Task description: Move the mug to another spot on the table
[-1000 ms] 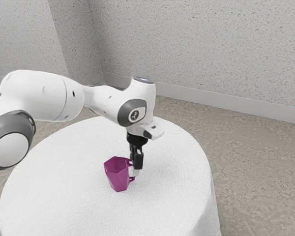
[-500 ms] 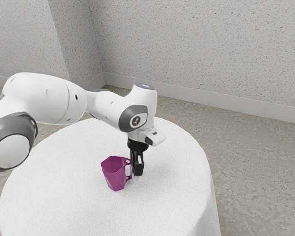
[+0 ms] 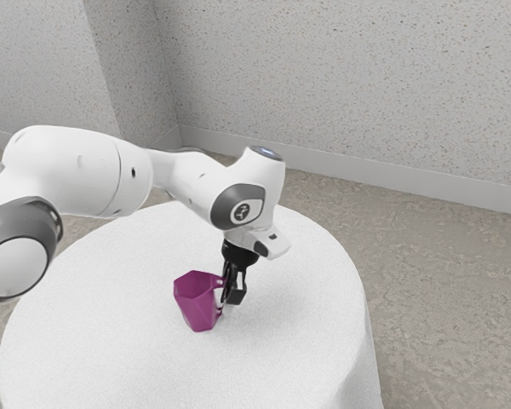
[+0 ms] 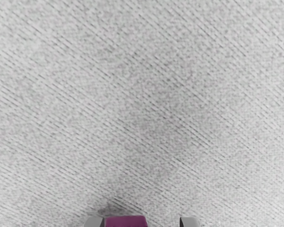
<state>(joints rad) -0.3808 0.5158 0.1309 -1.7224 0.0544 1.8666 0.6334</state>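
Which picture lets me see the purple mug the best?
The exterior view. There you can see the whole mug: its rim, its angular sides and its base, on the white table, with the gripper at its handle side. The wrist view shows just a small purple sliver of the mug at the picture's edge.

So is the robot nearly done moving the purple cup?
Not yet. Done: the gripper has reached the purple mug, at its handle side. In hand: its open fingers are around the handle of the mug, which stands upright near the middle of the white table. Left: gripping the mug, carrying it to another spot and letting go.
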